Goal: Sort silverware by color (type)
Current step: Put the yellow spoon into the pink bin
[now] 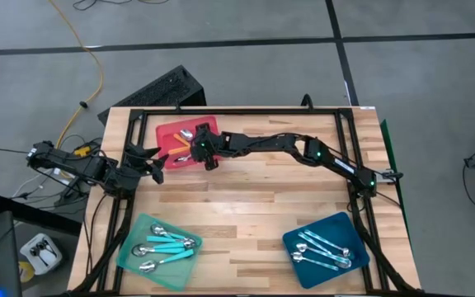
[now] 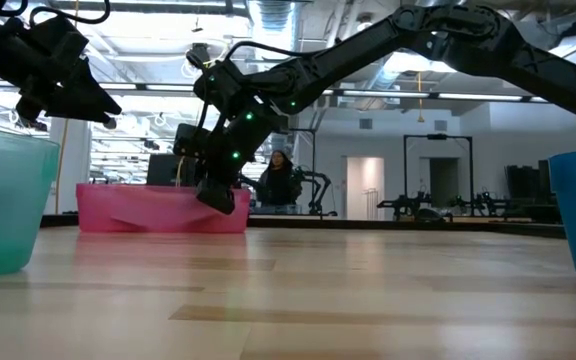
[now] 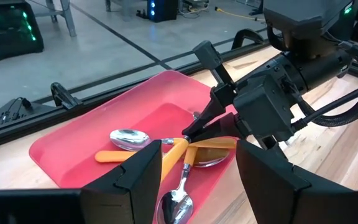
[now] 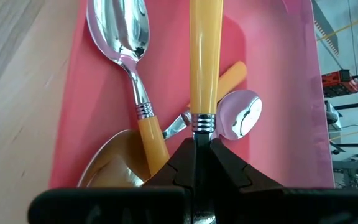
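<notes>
A red tray (image 1: 171, 132) at the table's far left holds several orange-handled spoons (image 3: 129, 138). My right gripper (image 4: 202, 140) reaches across from the right into this tray (image 4: 278, 93) and is shut on one orange-handled spoon (image 4: 204, 56). My left gripper (image 3: 197, 186) hovers open just left of the tray (image 1: 151, 161), with nothing between its fingers. The other spoons lie flat on the tray floor, some crossing each other. My right gripper pinches the orange-handled spoon between its two fingers at the metal neck by the ribbed collar (image 4: 202, 122). The fingers slant down from the table's right and lie in line with the spoon. The orange handle points straight away over the other spoons; its free end shows, but its bowl does not.
A mint-green tray (image 1: 130, 247) with turquoise-handled spoons (image 1: 170, 243) sits at the near left. A dark-blue tray (image 1: 291, 239) with pale-blue-handled spoons (image 1: 324, 250) sits at the near right. Bare wood lies between them in the table's middle. Black frame rails (image 1: 246, 113) border the table.
</notes>
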Motion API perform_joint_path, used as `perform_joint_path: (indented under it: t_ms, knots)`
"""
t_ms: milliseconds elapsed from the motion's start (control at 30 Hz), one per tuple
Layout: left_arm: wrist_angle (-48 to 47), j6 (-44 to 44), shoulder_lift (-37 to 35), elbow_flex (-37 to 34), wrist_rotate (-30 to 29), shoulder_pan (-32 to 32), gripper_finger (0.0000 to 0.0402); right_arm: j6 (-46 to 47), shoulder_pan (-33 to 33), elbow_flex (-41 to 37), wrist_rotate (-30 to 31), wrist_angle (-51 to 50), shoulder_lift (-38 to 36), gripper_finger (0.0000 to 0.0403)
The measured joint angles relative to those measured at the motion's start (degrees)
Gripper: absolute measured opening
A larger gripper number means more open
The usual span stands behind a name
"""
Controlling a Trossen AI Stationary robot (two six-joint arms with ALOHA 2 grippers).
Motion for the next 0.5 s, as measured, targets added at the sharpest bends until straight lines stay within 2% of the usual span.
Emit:
perform_joint_path:
  t_ms: [500]
  knots:
    - [0.0,0.0,0.0,0.0,0.0,0.0,0.0190,2.5,-0.3,-0.1,-0.3,0.7,0.0,0.0056]
